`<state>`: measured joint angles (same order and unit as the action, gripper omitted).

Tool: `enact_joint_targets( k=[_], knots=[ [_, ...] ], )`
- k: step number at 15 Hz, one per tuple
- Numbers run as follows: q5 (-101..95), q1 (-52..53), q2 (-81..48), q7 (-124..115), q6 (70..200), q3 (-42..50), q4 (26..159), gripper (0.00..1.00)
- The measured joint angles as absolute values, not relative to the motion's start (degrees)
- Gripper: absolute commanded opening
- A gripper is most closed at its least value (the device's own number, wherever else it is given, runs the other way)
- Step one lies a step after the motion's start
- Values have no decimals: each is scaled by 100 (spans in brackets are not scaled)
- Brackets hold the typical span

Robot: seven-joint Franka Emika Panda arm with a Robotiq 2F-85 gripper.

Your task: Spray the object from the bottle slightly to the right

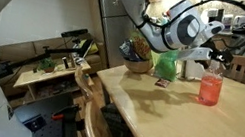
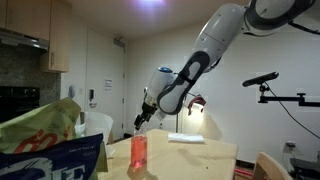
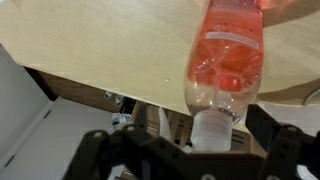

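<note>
The gripper [image 3: 196, 150] hangs released, jaws straddling the white head of the bottle [image 3: 228, 60]; the arm [image 2: 198, 58] bends down over the tabletop [image 1: 184, 125].

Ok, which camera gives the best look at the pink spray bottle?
The wrist view: the bottle looms large, pink liquid and white neck clear, though its far end is cut off. In an exterior view it stands upright but small on the table; in an exterior view it is small and dim.
</note>
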<state>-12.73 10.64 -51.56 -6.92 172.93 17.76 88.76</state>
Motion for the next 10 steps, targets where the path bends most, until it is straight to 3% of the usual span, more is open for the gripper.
enact_joint_targets(
  k=[10],
  knots=[
    [-1274, 1348, -5334, -693, 17523, 2180, 8789, 100]
  ],
)
